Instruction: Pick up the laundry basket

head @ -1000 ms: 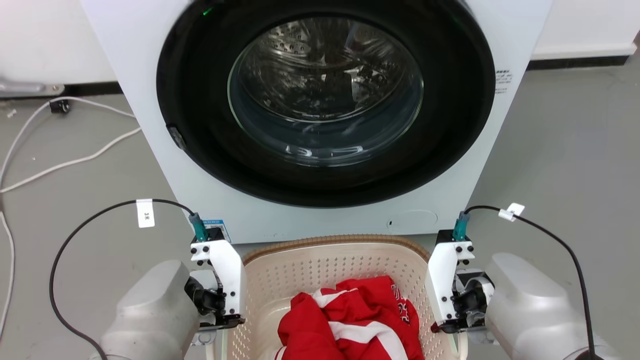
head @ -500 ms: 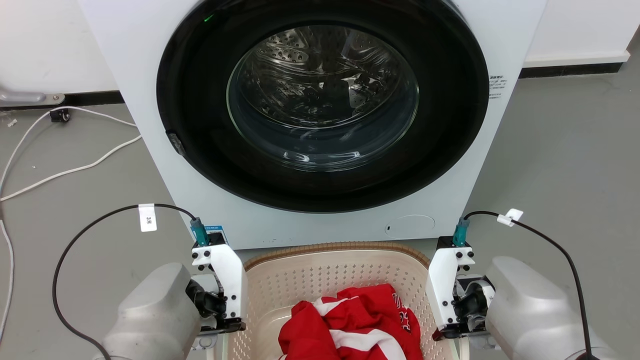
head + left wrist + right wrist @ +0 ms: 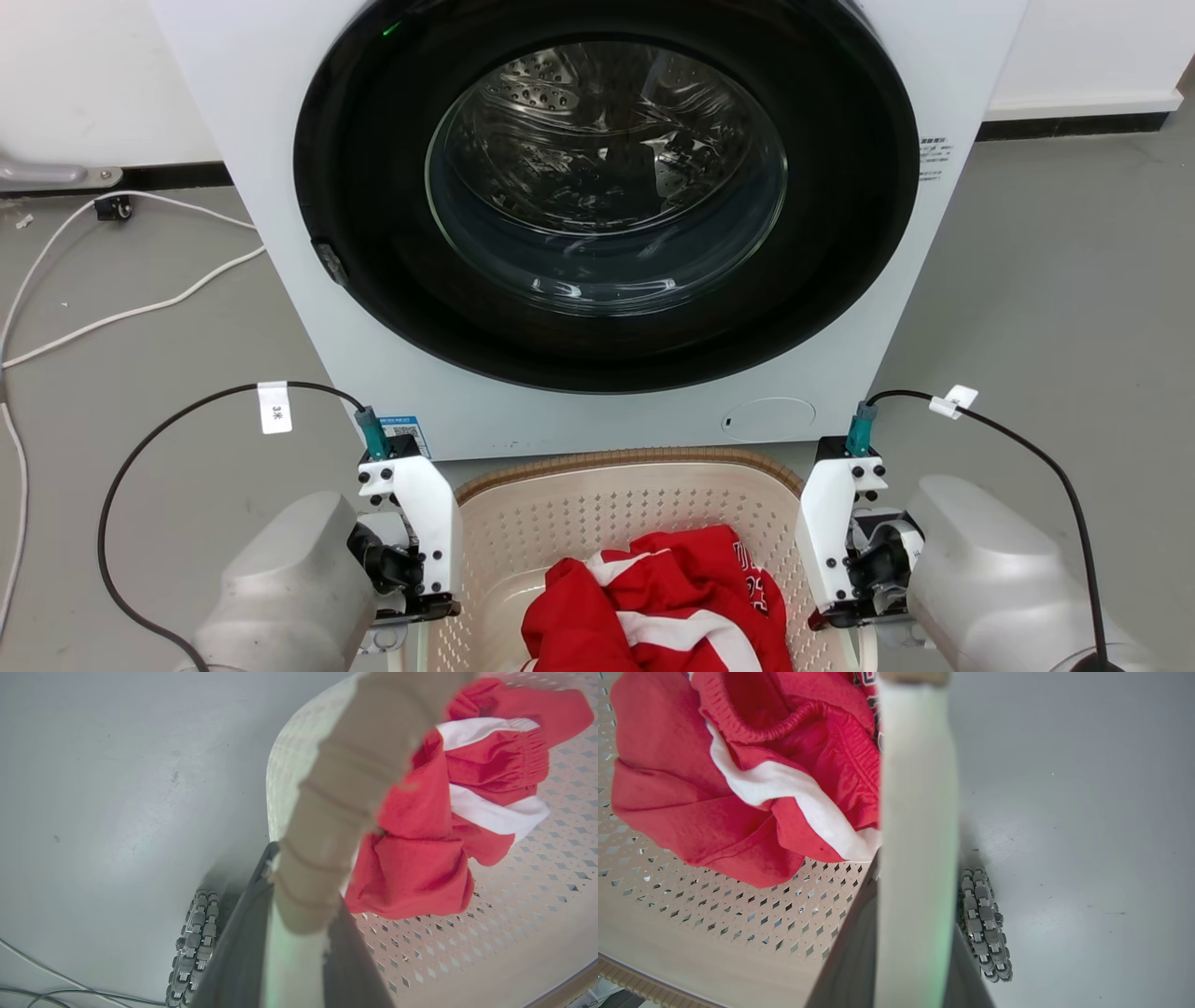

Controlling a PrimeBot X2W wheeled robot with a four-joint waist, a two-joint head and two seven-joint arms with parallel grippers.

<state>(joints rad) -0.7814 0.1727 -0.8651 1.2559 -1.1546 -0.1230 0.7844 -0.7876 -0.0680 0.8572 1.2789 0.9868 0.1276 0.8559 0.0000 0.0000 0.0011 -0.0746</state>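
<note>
The laundry basket (image 3: 560,513) is cream and perforated, with a brown woven-look rim (image 3: 635,457). It sits low in the head view, right in front of the washing machine. A red and white garment (image 3: 672,597) lies inside it. My left gripper (image 3: 303,891) is shut on the basket's white left handle (image 3: 294,961), with a dark finger on each side. My right gripper (image 3: 917,882) is shut on the white right handle (image 3: 917,812) in the same way. In the head view both white wrists flank the basket and the fingertips are hidden.
The white washing machine (image 3: 280,233) stands directly ahead, its round dark door (image 3: 607,187) shut. White cables (image 3: 140,303) trail over the grey floor at the left. My base wheels (image 3: 194,947) (image 3: 983,924) show on the floor beside the basket.
The whole head view has shifted slightly, so the camera moved. Both grippers keep the same hold on the basket's sides, and the garment lies as before.
</note>
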